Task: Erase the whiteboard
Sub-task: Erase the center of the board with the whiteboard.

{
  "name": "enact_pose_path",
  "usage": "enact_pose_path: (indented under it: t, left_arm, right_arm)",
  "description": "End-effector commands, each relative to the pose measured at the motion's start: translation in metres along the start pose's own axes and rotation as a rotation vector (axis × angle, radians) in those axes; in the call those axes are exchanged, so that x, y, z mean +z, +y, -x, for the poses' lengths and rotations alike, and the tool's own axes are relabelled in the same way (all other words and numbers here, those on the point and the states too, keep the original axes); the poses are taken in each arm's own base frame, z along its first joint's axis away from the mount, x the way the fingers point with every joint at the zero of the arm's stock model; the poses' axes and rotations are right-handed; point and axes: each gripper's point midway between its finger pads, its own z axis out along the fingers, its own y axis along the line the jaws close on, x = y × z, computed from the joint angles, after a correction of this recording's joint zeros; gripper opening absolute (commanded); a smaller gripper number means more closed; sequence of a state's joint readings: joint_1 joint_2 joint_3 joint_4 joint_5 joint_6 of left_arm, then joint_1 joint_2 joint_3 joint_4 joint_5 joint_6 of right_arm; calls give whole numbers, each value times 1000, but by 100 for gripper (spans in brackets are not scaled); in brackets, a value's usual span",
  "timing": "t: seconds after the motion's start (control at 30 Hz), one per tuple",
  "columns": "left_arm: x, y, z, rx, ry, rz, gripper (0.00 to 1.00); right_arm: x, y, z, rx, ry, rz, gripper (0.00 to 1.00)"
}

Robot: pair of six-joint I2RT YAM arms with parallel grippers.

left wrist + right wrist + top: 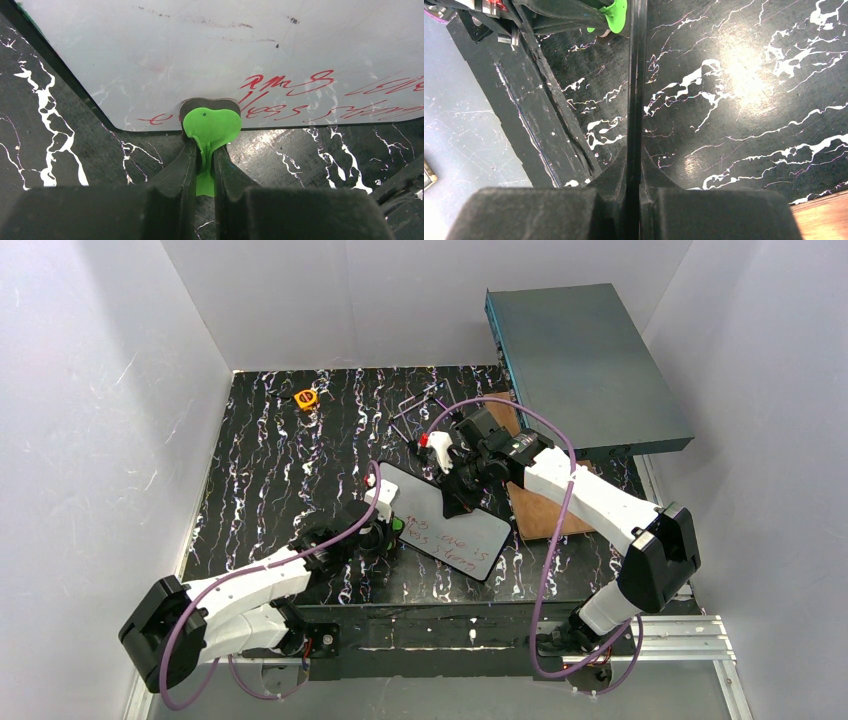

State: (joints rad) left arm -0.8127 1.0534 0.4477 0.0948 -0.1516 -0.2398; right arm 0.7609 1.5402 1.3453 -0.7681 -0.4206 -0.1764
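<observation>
Status: erasing unfinished; whiteboard (200,50) carries red writing (300,85); left claw (205,148) clamped on green pad (212,122); right claw (634,162) clamped on whiteboard frame (636,75).

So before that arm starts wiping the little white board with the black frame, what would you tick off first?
1. Board held: the right gripper is shut on the edge of the small rectangular whiteboard with the thin black frame: ok.
2. Wiper held: the left gripper is shut on the bright green heart-shaped pad: ok.
3. Pad at the board: it overlaps the near edge, beside the writing: ok.
4. Pad pressing on the white surface: cannot tell.
5. The red handwriting erased: not ok, several lines show.
</observation>
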Motion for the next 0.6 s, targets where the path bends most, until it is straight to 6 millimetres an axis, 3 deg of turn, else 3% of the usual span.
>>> enact_pose_path:
  t: [0.0, 0.1, 0.43, 0.57]
  left_arm:
    - [-2, 1, 10, -17, -38, 6, 0]
    - [-4, -1, 24, -10, -60, 4, 0]
    - [-26, -9, 105, 32, -187, 7, 0]
    - [-28, -8, 103, 38, -160, 17, 0]
  right_arm:
    - [-1, 28, 17, -82, -61, 126, 1]
    - [-2, 28, 18, -84, -64, 124, 1]
    - [-4, 28, 17, -91, -68, 116, 1]
    - [-3, 28, 17, -92, -67, 118, 1]
